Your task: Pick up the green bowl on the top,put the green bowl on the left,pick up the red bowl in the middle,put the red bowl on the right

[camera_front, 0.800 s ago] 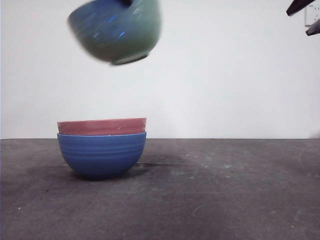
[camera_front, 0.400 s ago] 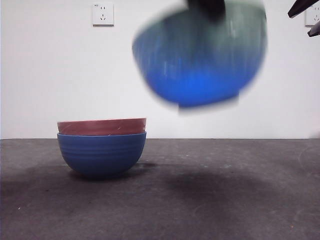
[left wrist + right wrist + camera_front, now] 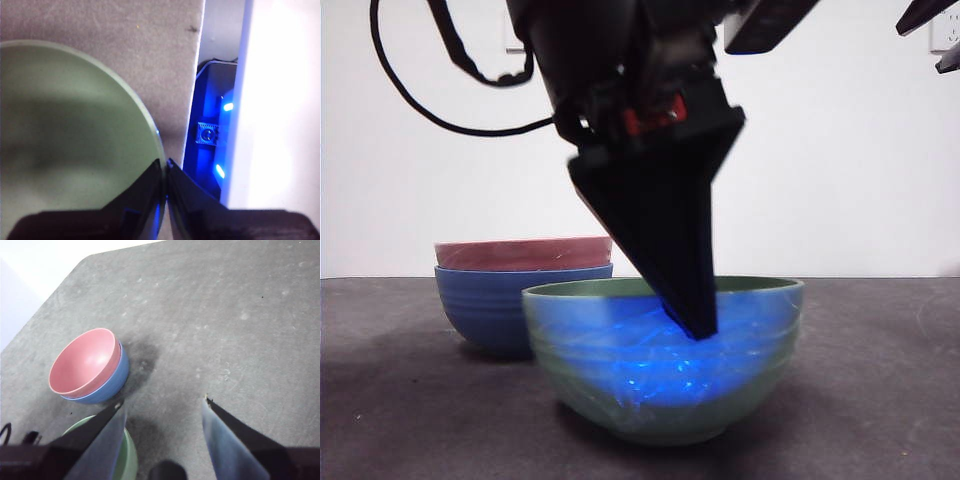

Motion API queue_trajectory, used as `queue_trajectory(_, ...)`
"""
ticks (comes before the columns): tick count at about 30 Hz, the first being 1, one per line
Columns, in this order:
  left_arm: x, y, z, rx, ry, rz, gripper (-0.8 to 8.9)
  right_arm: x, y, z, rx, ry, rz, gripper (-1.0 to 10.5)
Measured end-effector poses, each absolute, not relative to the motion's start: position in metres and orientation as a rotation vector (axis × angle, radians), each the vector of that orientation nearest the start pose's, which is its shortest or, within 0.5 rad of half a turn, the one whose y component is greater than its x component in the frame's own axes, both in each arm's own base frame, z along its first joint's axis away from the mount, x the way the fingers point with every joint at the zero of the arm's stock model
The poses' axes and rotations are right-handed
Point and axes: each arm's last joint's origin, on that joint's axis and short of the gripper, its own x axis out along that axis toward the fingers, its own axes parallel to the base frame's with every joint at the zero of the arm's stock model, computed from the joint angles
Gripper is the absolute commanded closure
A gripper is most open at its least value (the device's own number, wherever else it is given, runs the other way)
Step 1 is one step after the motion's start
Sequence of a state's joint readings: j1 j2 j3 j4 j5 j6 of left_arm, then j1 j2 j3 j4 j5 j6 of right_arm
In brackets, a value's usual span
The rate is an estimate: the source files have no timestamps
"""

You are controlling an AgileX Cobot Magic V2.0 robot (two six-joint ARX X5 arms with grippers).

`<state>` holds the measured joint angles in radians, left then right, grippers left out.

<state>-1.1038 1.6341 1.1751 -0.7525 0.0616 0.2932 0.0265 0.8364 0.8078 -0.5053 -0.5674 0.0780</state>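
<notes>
The green bowl is low on the table, in front of and to the right of the stack, glowing blue outside. My left gripper comes down from above and is shut on its rim; the left wrist view shows the jaws pinching the rim of the green bowl. The red bowl sits nested in the blue bowl. My right gripper is open and empty, high above the table, with the red bowl and the green bowl's rim below it.
The grey table stretches right of the bowls. A black cable hangs from the left arm. A blue-lit device stands just beyond the table's edge. A wall socket is at the top right.
The green bowl has moved from high above the stack to the right and down to table level, and the left arm now fills the upper middle of the front view.
</notes>
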Motion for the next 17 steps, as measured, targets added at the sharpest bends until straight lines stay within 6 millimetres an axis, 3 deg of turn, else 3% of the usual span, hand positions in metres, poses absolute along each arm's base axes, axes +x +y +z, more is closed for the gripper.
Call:
queue_trajectory(3, 0.139, -0.284, 0.22, 0.869, 0.964, -1.176, 7.79, 0.169, 0.02, 0.306, 0.219, 0.545, 0.559, 7.0)
queue_trajectory(7, 0.139, -0.283, 0.219, 0.853, 0.982, -1.162, 3.5, 0.169, 0.02, 0.306, 0.219, 0.545, 0.56, 7.0)
queue_trajectory(13, 0.138, -0.28, 0.223, 0.811, 1.013, -1.129, 3.46, 0.169, 0.02, 0.306, 0.219, 0.544, 0.561, 6.9)
queue_trajectory(17, 0.133, -0.271, 0.245, 0.739, 0.963, -1.116, 3.46, 0.168, 0.023, 0.306, 0.215, 0.541, 0.583, 6.9)
